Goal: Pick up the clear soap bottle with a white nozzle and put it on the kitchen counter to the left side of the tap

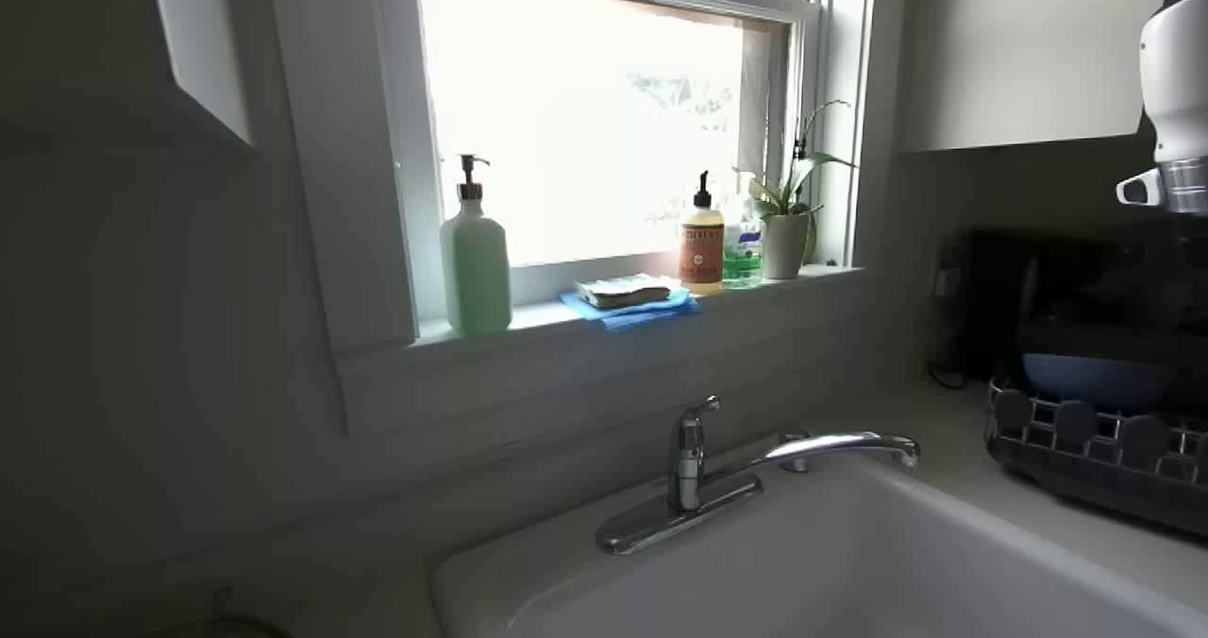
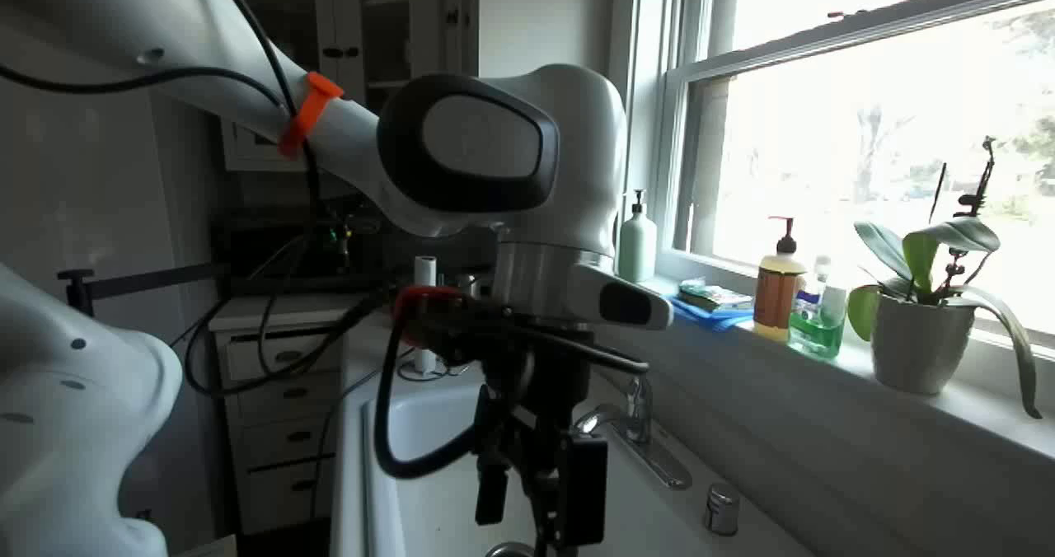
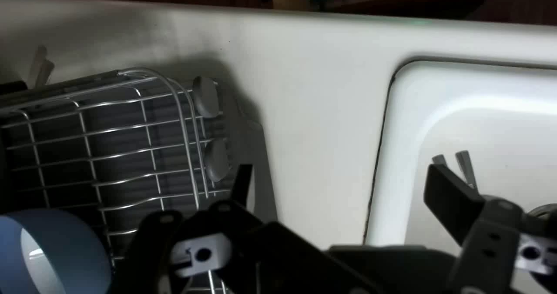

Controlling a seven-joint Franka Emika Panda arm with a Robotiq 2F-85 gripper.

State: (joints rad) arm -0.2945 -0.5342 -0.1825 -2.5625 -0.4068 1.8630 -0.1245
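First, lift your spread, empty fingers point(image 2: 583, 491); straddle clear soap bottle point(image 2: 816, 328), their 2 o'clock in an exterior view.

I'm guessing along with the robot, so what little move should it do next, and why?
I'd probably raise the open jaws toward the clear bottle: it stands on the sill, and they seem to hang lower, holding nothing.

Daylight glares through the window point(image 1: 576, 128) in both exterior views, leaving the wall point(image 1: 189, 355) dim; soft shadow edges the dish rack point(image 3: 152, 155) on the bench point(image 3: 317, 111).
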